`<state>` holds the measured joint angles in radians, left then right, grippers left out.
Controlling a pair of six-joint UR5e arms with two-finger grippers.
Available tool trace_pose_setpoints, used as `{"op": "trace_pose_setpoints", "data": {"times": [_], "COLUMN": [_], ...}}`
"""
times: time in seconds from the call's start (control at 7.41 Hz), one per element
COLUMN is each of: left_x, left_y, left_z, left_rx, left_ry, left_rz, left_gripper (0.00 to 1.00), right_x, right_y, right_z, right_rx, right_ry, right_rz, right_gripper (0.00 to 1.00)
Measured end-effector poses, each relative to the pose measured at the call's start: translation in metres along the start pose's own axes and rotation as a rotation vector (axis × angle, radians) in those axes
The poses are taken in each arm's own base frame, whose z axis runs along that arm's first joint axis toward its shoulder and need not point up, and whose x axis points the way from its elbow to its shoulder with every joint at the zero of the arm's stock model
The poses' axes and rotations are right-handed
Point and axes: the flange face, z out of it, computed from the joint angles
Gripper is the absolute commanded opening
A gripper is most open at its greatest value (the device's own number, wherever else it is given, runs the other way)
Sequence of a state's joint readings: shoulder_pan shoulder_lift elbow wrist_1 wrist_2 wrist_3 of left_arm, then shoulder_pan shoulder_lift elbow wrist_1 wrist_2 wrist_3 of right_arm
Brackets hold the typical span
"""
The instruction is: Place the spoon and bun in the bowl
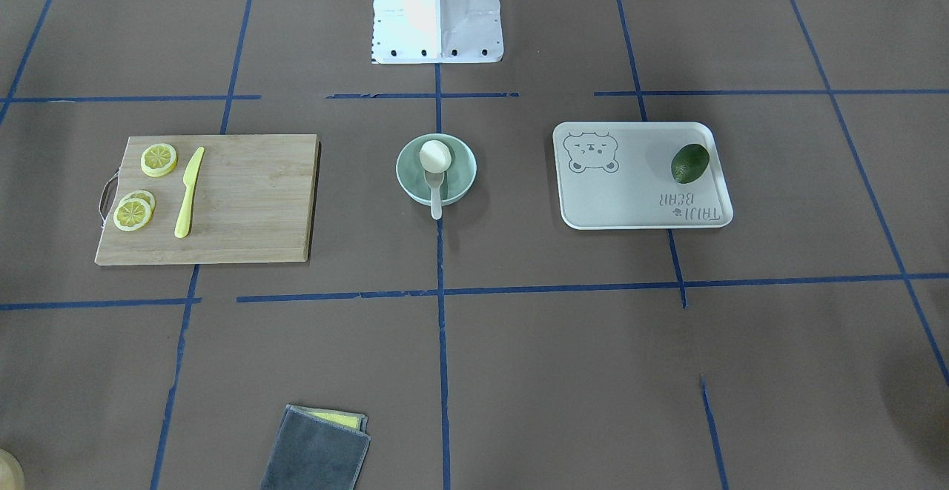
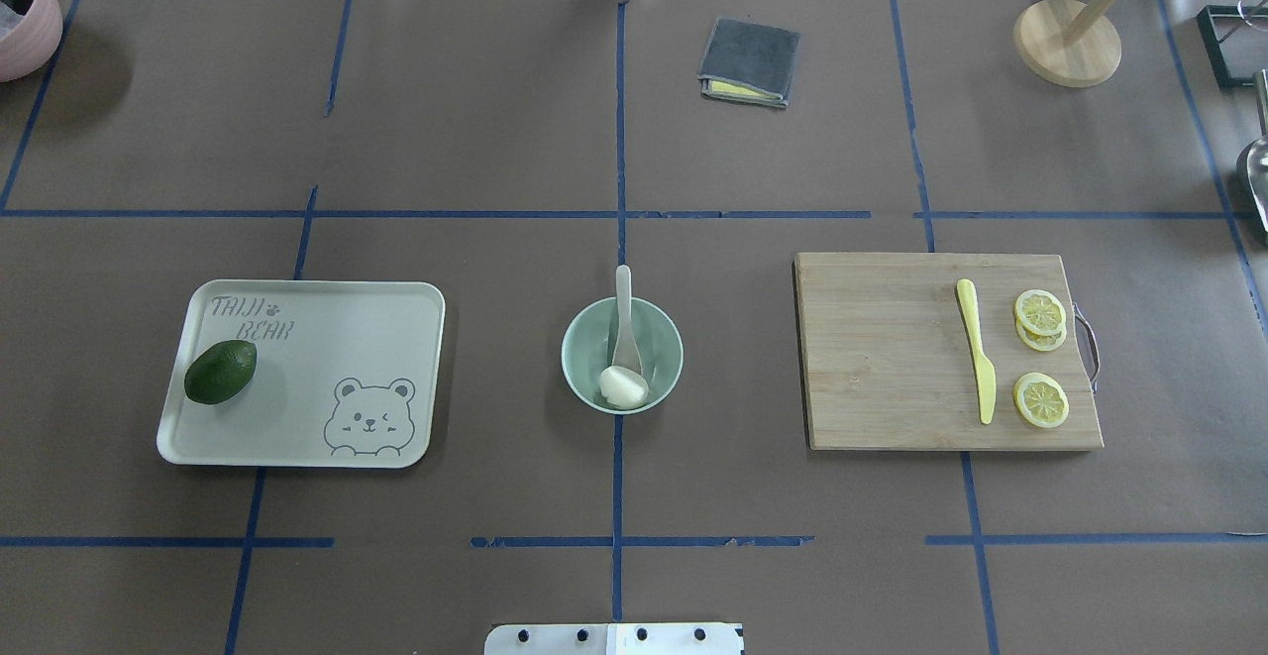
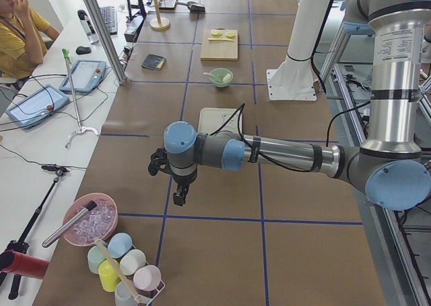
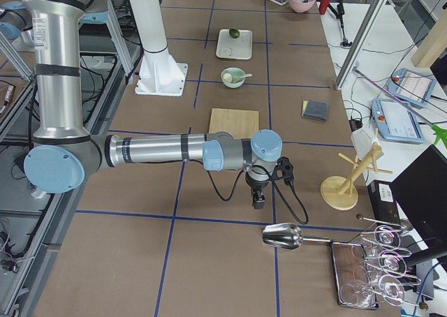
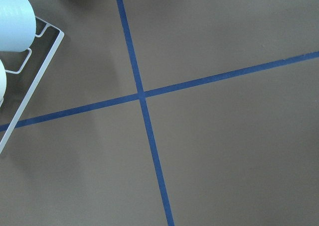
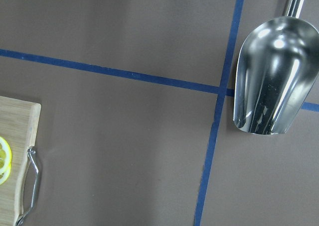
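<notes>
While the white pleated bun (image 2: 624, 386) rests inside the round mint-green bowl (image 2: 589, 343) at the middle of the desk (image 2: 446, 140), the pale off-white soup spoon (image 2: 623, 318) lies with its scoop next to it, handle over the rim. A pale rectangular tray (image 2: 327, 338) holds a dark green avocado (image 2: 220, 372). Only the side views show the left claw (image 3: 179, 197) and right claw (image 4: 258, 201); apart or together, I cannot tell.

Bowl (image 2: 586, 336) between tray (image 2: 327, 368) and cutting board (image 2: 882, 358); wide gaps both sides.

It was a robotics lab: a paper-covered table (image 2: 446, 90) gridded with blue tape (image 2: 620, 140), a robot pedestal (image 1: 437, 8) at one edge, an operator (image 3: 17, 36) with tablets (image 3: 84, 75) beyond the opposite edge.
</notes>
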<state>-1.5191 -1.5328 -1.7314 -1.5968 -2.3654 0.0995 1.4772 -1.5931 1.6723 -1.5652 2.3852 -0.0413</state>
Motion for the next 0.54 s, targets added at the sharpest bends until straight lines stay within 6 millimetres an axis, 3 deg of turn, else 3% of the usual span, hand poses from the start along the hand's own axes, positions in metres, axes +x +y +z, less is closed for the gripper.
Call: {"op": "trace_pose_setpoints", "data": {"times": [0.54], "left_x": [-0.0009], "left_y": [-0.0005], "left_z": [0.0013], "left_rx": [-0.001], "left_ry": [0.003], "left_rz": [0.0], "left_gripper": [1.0], "right_x": [-0.0004], "right_y": [0.0025], "right_z": [-0.0006], "right_rx": [0.001], "right_ry": [0.003], "right_rz": [-0.003], "right_gripper": [1.0]}}
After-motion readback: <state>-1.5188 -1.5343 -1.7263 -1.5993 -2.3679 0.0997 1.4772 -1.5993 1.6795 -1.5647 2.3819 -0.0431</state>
